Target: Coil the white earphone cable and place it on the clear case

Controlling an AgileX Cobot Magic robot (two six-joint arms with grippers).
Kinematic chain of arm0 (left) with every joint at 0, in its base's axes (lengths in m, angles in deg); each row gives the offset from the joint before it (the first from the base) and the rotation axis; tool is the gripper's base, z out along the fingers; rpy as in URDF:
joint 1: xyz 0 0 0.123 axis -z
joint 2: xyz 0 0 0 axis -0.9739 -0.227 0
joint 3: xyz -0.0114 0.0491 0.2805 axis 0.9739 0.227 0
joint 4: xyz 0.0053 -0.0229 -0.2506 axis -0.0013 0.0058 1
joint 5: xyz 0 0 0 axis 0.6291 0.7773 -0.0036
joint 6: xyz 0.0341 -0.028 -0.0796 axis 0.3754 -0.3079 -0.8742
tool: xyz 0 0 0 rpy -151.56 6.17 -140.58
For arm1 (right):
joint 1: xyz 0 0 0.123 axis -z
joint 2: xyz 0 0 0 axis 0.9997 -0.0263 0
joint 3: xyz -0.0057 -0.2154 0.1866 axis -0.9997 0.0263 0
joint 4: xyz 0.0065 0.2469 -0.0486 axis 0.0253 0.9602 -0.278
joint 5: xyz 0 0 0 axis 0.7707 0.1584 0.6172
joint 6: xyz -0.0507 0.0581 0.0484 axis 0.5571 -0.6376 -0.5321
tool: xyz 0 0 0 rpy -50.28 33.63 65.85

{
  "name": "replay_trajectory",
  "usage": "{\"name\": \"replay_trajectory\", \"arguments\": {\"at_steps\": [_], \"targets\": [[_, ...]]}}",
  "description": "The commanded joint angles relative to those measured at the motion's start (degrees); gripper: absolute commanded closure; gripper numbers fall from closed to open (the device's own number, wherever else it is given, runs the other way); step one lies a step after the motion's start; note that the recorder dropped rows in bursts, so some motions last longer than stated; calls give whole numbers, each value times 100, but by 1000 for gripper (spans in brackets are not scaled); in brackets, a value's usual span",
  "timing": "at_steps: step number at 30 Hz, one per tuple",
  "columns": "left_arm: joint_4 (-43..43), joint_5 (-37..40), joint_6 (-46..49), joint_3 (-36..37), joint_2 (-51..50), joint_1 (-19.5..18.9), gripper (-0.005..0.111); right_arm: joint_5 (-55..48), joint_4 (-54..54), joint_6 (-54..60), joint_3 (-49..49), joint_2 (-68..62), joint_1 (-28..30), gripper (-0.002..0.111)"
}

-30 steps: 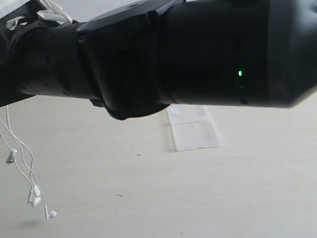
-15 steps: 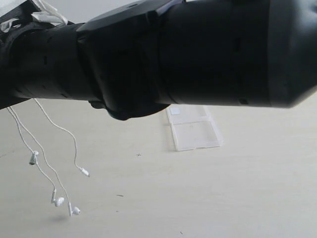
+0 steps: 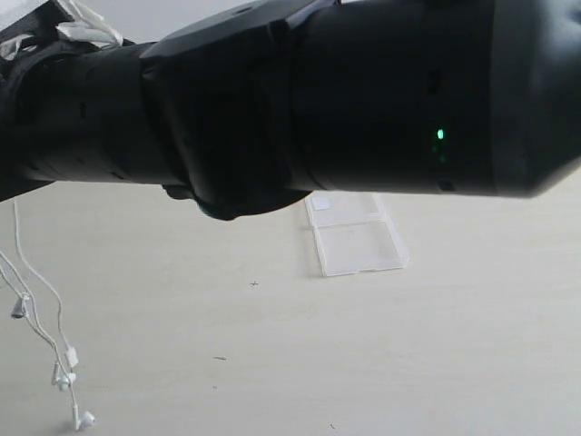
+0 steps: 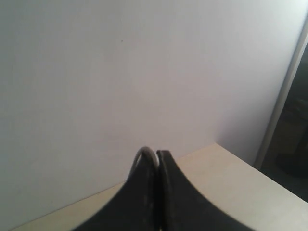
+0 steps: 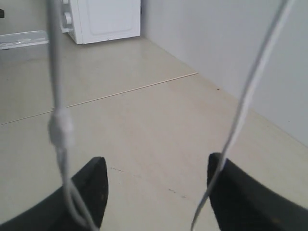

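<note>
Left gripper (image 4: 157, 154) pinches white earphone cable (image 3: 64, 376), dangling vertically; right gripper (image 5: 157, 161) jaws apart

No legible txt, brand or no. can be read in any view. A small white sticker (image 3: 320, 203) is carried on the clear case (image 3: 363, 250), but any print is too small to be read. A green LED (image 3: 440, 134) is lit on the black arm housing (image 3: 363, 91), w/o readable marking.
</note>
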Motion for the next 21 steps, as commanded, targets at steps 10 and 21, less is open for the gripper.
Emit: {"name": "replay_trajectory", "arguments": {"at_steps": [10,21], "targets": [[-11,-24,141,-32,20,8,107,-95,-34,23,-52,1,-9,57],[-62,50,175,-464,20,8,107,-105,-34,11,-52,1,-9,80]]}}
